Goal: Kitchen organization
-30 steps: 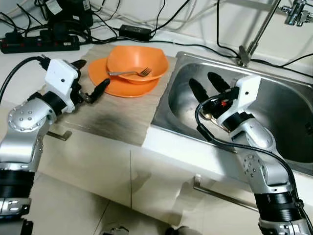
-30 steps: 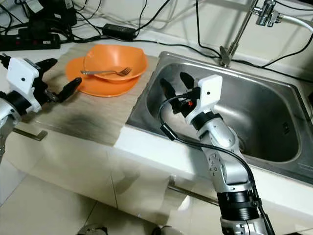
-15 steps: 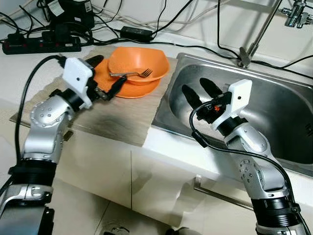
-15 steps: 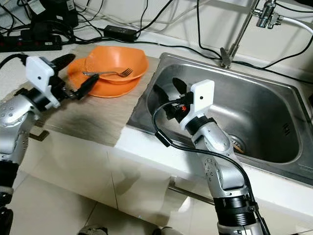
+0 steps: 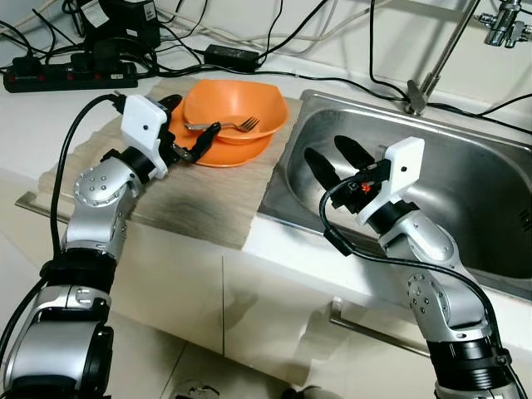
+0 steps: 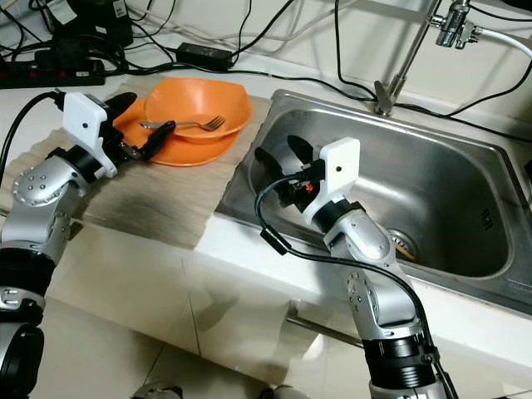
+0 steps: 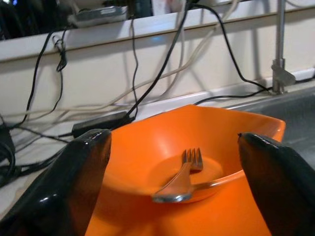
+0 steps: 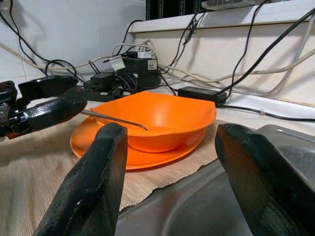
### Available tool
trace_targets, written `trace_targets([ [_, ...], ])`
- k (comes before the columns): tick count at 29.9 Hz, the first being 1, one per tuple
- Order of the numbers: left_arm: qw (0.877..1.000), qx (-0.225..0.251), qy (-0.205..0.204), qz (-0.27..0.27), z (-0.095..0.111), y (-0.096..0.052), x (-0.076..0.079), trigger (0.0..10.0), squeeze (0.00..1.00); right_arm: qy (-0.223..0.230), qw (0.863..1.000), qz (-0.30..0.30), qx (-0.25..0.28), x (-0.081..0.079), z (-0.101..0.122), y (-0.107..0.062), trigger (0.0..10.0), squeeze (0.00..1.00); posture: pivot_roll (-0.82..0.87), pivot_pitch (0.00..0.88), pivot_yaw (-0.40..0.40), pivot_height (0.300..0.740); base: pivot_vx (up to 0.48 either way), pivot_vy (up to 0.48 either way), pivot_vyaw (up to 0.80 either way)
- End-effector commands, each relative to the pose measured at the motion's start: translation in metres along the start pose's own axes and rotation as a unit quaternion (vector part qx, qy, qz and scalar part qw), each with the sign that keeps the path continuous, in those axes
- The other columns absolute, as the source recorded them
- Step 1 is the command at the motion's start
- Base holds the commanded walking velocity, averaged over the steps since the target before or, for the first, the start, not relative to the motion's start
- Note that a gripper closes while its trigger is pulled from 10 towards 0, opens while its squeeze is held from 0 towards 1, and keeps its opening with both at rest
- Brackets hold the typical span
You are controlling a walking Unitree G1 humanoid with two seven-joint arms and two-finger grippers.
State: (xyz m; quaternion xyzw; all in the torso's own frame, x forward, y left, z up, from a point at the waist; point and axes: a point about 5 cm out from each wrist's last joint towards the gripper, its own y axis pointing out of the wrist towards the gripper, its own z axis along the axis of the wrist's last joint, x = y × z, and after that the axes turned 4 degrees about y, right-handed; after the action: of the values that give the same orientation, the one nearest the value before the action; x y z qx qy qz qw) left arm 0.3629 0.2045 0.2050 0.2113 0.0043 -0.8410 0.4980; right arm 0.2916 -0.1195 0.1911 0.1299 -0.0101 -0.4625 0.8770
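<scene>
Since a second ago the left claw (image 5: 189, 126) has swung in from the mat's left side to the orange dishes, and the right claw (image 5: 335, 157) has shifted slightly toward the sink's left wall. The left claw is spread wide and holds nothing, its fingers at the plate's (image 5: 218, 154) left rim. The right claw, also wide open and empty, hovers above the sink (image 5: 465, 195). An orange bowl (image 5: 237, 104) sits on the plate, a fork (image 5: 223, 125) lying in it, all on a woven mat (image 5: 199, 199) on the tabletop (image 5: 33, 125).

One orange bowl (image 5: 232, 108), one orange plate (image 5: 189, 143) under it, one fork (image 5: 224, 125), one woven mat (image 5: 191, 195), one steel sink (image 5: 465, 179), one power strip (image 5: 66, 78), two grippers.
</scene>
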Motion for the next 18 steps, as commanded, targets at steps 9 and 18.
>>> trace_targets([
  [9, 0.999, 0.015, -0.036, -0.019, -0.0012, 0.0043, 0.0015, 0.0, 0.00, 0.004, 1.000, 0.004, -0.003, -0.0005, 0.0012, -0.0023, 10.0, 0.00, -0.04, 0.000, -0.073, 0.740, 0.000, 0.000, 0.00],
  [18, 0.998, 0.005, -0.046, -0.029, -0.0068, 0.0073, 0.0058, 0.0, 0.00, 0.003, 1.000, 0.003, -0.002, 0.0008, 0.0018, -0.0018, 10.0, 0.00, -0.04, 0.000, -0.074, 0.740, 0.000, 0.000, 0.00],
])
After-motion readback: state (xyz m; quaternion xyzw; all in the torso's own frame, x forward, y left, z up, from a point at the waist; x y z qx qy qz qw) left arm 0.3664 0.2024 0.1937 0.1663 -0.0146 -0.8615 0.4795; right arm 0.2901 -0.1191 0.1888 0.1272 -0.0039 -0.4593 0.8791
